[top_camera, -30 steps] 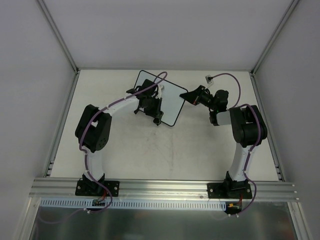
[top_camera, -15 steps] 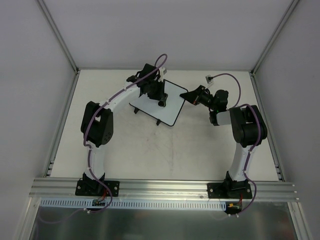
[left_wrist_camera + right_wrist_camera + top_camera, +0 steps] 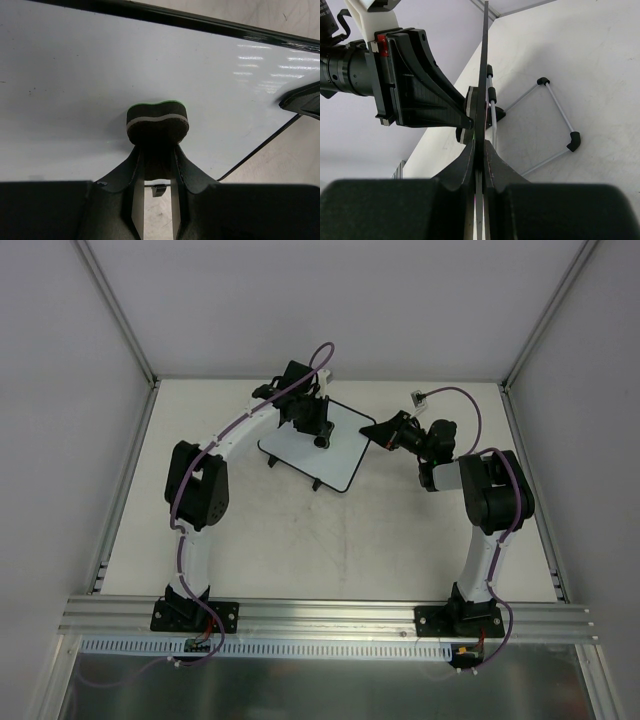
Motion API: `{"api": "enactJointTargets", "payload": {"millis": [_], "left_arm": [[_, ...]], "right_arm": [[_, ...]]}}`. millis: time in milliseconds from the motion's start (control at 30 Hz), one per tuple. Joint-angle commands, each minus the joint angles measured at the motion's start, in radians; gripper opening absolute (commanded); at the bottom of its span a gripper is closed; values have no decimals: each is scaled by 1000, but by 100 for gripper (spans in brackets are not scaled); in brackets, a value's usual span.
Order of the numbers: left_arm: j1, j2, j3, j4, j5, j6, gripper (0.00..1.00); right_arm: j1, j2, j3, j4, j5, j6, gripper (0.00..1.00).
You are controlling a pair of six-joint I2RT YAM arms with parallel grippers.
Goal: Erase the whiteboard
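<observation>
- the whiteboard [image 3: 338, 455] sits toward 12 o'clock on the table [image 3: 300, 540]. it is tilted up, not flat, and two small black feet show along its 6 o'clock edge.
- the right gripper [image 3: 479, 150] has its jaws pressed together on the board's thin black frame at the 3 o'clock edge. in the right wrist view the board is seen edge-on between them.
- the left gripper [image 3: 320, 435] is at about the middle of the board, its jaws pinching a small eraser [image 3: 157, 120]. the eraser's dark felt face touches the white surface.
- handling, as i judge it: the board looks light, thin and stiff, with a glossy, slippery face. it would skid or tip under a wipe unless steadied.
- the frame edge is the sensible hold, leaving the face free. the wire stand [image 3: 555, 112] behind it looks too slender to bear force.
- the eraser seems soft at the felt, so modest pressure should do. too much could lever the board out of the right jaws.
- count: one whiteboard, one eraser, one wire stand, two feet, two arms, two grippers.
- the surface near the eraser looks mostly clean, with only tiny specks. i cannot make out any drawing there.
</observation>
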State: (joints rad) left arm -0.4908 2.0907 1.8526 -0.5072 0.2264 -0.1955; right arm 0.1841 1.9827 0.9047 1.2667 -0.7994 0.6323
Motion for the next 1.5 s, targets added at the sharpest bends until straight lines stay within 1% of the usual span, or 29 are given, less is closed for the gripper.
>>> {"api": "enactJointTargets", "payload": {"millis": [0, 333, 467, 700, 833, 933, 1000, 1233, 1367, 1467], "left_arm": [[11, 5, -21, 12, -41, 25, 0], [-11, -37, -142, 13, -38, 16, 0], [-22, -78, -223, 19, -35, 8, 0], [-63, -138, -361, 61, -48, 59, 0], [-63, -147, -385, 70, -64, 54, 0], [-61, -143, -359, 68, -76, 56, 0], [-58, -132, -314, 70, -82, 59, 0], [-45, -69, -133, 50, -73, 65, 0], [-45, -11, -6, 3, -104, 74, 0], [-39, 18, 52, -16, -137, 80, 0]], "right_arm": [[25, -67, 19, 264, -90, 12, 0], [25, -68, 16, 264, -90, 10, 0], [25, -68, 14, 264, -90, 12, 0], [25, -70, 14, 264, -90, 14, 0], [25, -71, 14, 264, -90, 14, 0], [25, -73, 13, 264, -90, 13, 0], [25, -74, 13, 264, -90, 14, 0], [26, -74, 13, 266, -96, 9, 0], [25, -71, 14, 264, -100, 9, 0], [25, -71, 14, 264, -98, 9, 0]]}}
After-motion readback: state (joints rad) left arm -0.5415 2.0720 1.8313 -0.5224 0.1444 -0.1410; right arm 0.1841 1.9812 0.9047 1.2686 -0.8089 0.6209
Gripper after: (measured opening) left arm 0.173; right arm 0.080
